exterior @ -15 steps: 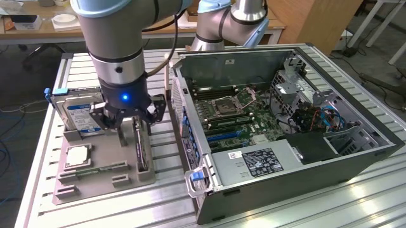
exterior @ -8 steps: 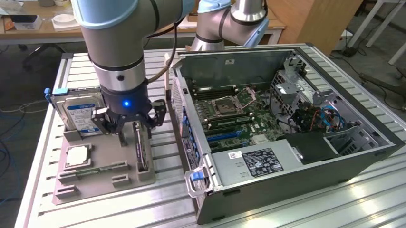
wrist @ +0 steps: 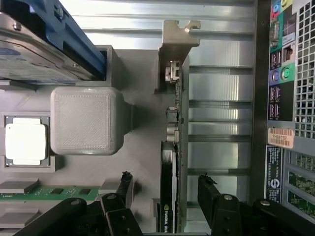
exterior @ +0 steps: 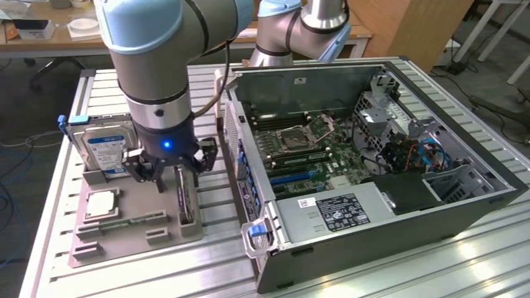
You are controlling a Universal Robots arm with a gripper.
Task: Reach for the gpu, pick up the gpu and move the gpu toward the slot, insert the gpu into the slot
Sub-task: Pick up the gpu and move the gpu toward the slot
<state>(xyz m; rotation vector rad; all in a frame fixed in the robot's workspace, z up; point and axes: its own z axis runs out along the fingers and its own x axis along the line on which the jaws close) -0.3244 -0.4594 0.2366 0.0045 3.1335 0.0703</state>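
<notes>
The jaws, spread wide and holding nothing, straddle the gpu (wrist: 179, 147), which stands on edge in a grey holder (wrist: 142, 162) on the bench (exterior: 207, 273). The reach looks best finished with the card centred between them, square to its flat faces, clear of the metal bracket (wrist: 174, 39). A label on its edge reads NVIDIA.

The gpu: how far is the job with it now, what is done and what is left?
Done: the reach looks nearly complete; the open gripper hangs over the gpu, one finger on each side of the card. In hand: nothing is gripped; the gpu stands on edge in its gray holder. Left: lifting it, carrying it to the open computer case and inserting it there.
</notes>
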